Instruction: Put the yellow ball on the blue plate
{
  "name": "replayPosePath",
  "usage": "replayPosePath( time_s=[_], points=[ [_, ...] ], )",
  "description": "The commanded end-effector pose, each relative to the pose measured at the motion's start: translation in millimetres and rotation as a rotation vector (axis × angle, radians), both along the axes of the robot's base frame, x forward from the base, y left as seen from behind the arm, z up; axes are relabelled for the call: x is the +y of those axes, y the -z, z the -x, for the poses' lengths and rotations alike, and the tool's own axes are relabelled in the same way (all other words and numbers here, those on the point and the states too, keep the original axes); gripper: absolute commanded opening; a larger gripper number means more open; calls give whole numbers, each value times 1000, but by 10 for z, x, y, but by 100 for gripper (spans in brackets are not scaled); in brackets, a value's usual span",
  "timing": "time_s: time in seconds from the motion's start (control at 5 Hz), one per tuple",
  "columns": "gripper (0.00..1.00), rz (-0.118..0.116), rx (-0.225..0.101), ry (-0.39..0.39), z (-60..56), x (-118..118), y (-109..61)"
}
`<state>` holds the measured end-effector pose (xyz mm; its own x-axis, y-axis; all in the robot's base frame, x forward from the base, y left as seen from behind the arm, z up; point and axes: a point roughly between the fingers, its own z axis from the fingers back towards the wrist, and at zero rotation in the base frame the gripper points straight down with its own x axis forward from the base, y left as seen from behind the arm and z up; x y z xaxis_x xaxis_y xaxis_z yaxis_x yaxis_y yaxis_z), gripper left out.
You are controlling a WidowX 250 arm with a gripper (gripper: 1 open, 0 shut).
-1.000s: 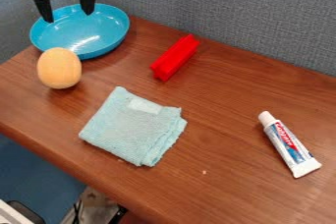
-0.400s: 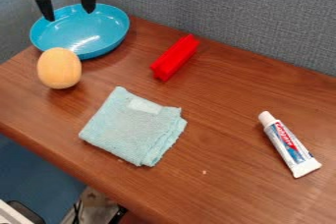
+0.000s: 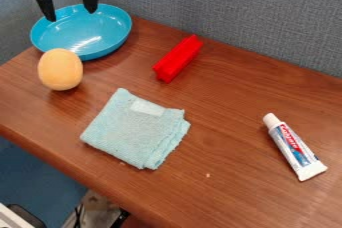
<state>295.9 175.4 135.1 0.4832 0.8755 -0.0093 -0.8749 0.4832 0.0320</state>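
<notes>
The black claw [image 3: 71,16] hangs at the upper left of the view, its wrist cut off by the top edge and its two fingers pointing down, roughly upright, side by side across the view. They stand wide apart with nothing between them, one in front of the left part of the blue plate [image 3: 83,34], the other in front of its far part; whether either tip touches the dish I cannot tell. The yellow ball [image 3: 60,69], egg-shaped and matte, sits on the wooden table [image 3: 214,122] just in front of the plate, on the side nearer the camera, not in it and well below the fingertips in the view. To the right of the ball and nearer the camera lies a folded pale teal cloth [image 3: 136,129], flat on the wood. Farther back, right of the plate, a red block [image 3: 178,58] lies at a slant. Rightmost is a white toothpaste tube [image 3: 294,147], lying diagonally, its cap toward the wall [image 3: 241,12].
</notes>
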Motion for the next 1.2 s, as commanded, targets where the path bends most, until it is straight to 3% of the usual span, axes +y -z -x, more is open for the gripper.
replayPosePath(
  time_s=[0.0,1.0],
  points=[
    [100,-54,-94,-17,-1,84,-328],
    [100,-69,-108,-22,-34,106,-321]
  ],
)
